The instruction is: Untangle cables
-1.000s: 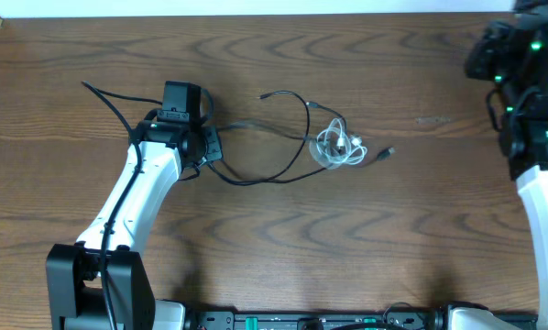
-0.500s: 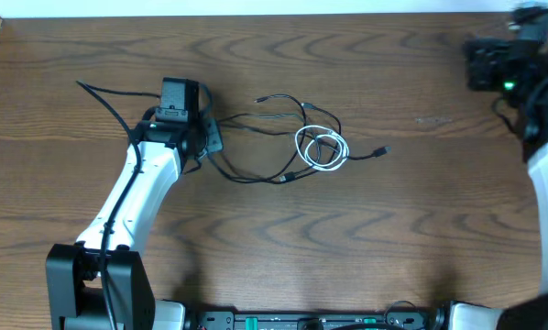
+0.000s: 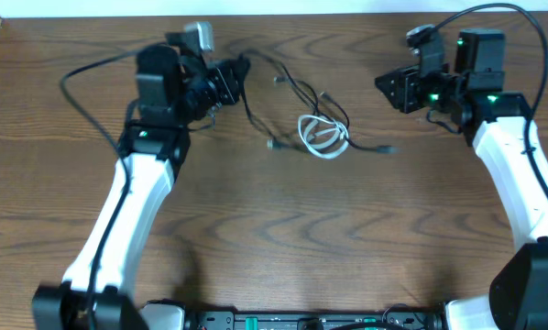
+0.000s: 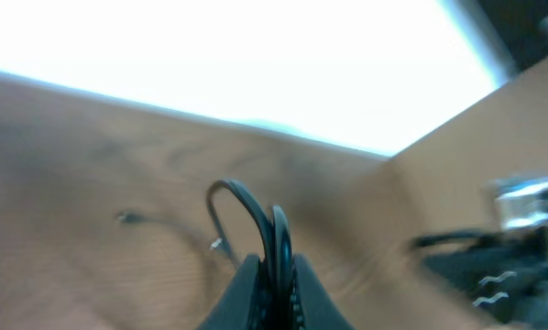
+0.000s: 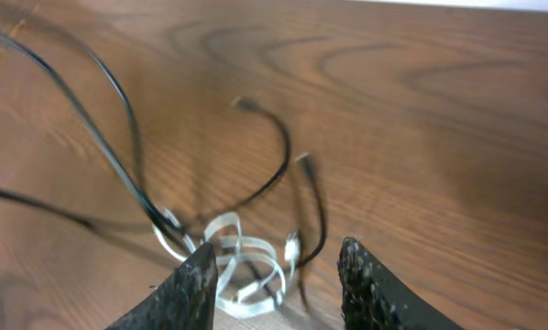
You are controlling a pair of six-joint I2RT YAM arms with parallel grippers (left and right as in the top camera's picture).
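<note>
A white cable (image 3: 323, 136) lies in a small coil at the table's middle, with a thin black cable (image 3: 297, 87) running through it. My left gripper (image 3: 235, 75) is just left of the coil, shut on the black cable, which trails from it down to the coil. The left wrist view shows its jaws (image 4: 276, 270) pressed together on a black cable (image 4: 242, 197) loop. My right gripper (image 3: 390, 89) hovers open to the right of the coil, holding nothing. Seen from the right wrist, the white coil (image 5: 246, 261) lies below and between its open fingers (image 5: 196, 284), with black cable (image 5: 280, 165) beyond.
The wooden table (image 3: 283, 238) has a pale edge along its far side. The thicker black arm wire (image 3: 91, 69) loops out left of the left arm. A loose black plug end (image 3: 389, 148) lies right of the coil.
The left arm has swung toward the table's far side, pulling the black cable up and away from the coil. The right arm has come in from the right edge and its gripper has opened.
</note>
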